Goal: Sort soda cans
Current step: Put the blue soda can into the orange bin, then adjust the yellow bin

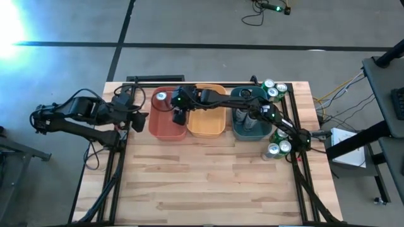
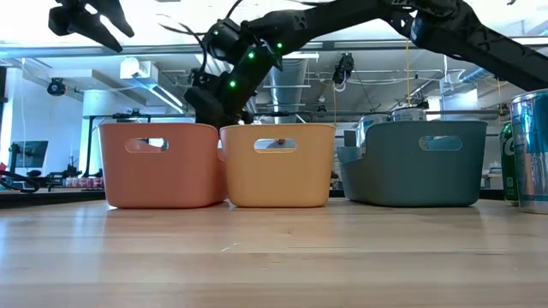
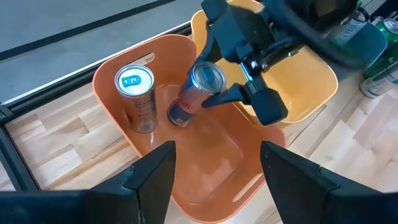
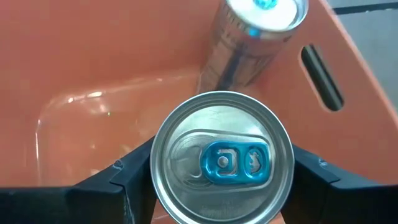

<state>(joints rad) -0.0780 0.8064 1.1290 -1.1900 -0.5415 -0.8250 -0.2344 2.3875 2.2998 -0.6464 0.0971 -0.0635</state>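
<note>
A pale wooden bench (image 1: 208,183) with a black frame carries three bins in a row at its far side: a red bin (image 1: 165,129), an orange bin (image 1: 207,126) and a teal bin (image 1: 249,131). The right gripper (image 3: 214,87) reaches into the red bin, its fingers clamped on a blue-and-silver can (image 4: 222,163) tilted above the bin floor; a second blue-and-silver can (image 3: 137,93) stands upright near the bin's far wall. Green cans (image 1: 275,90) cluster at the bench's far right corner, more cans (image 1: 278,148) on the right edge. The left gripper (image 3: 214,165) hovers beside the red bin with its fingers spread and empty. Grey floor surrounds the bench; the low view shows a workshop with ceiling ducts behind.
</note>
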